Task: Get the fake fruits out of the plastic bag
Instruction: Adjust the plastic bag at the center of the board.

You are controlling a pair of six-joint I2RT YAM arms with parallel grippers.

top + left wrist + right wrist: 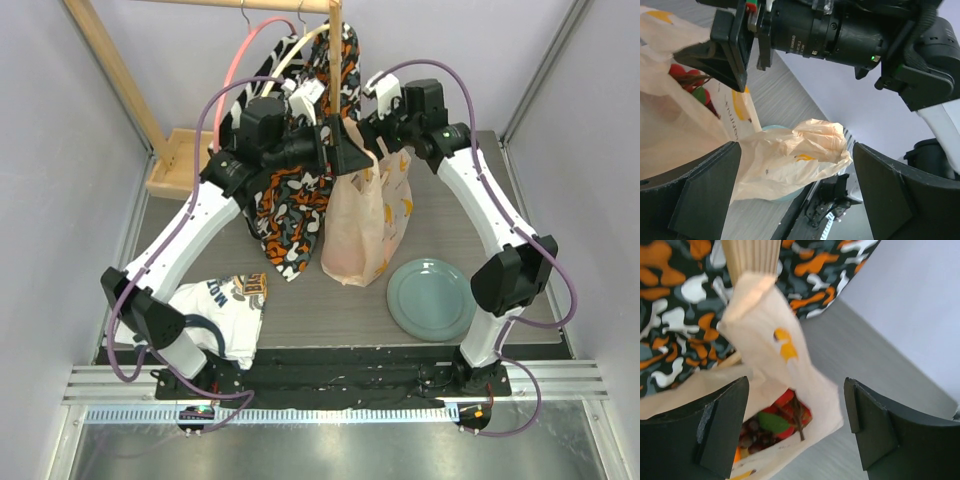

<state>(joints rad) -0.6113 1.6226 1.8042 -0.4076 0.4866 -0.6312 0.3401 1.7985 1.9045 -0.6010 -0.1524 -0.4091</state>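
Nearest the arm bases, one white printed cloth (225, 300) lies crumpled on the tabletop (330, 300). One round grey-green plate (432, 300) sits well apart to its right. No fruit shows outside the bag, so I judge the task to be at its first step, opening the bag's mouth, with nothing taken out yet. Further back, the single plastic bag (352, 235) stands on the tabletop, and both hands meet at its top. The left hand (795, 175) is spread wide, with a crumpled handle loop lying loose between its fingers, not pinched. The right hand (796, 425) is likewise released, its fingers either side of the mouth. The fake fruits (775, 422) sit low inside the bag: one red berry cluster (785, 400) with one green leaf (771, 422), one bunch of dark grapes (750, 432) and a sliver of orange (737, 455). The rest are hidden, so no full count is possible. The next move probably calls for one hand to pinch the rim and hold the mouth wide while the other reaches down for the topmost fruit. Behind the bag, two patterned cloths hang on one wooden rack (110, 60).
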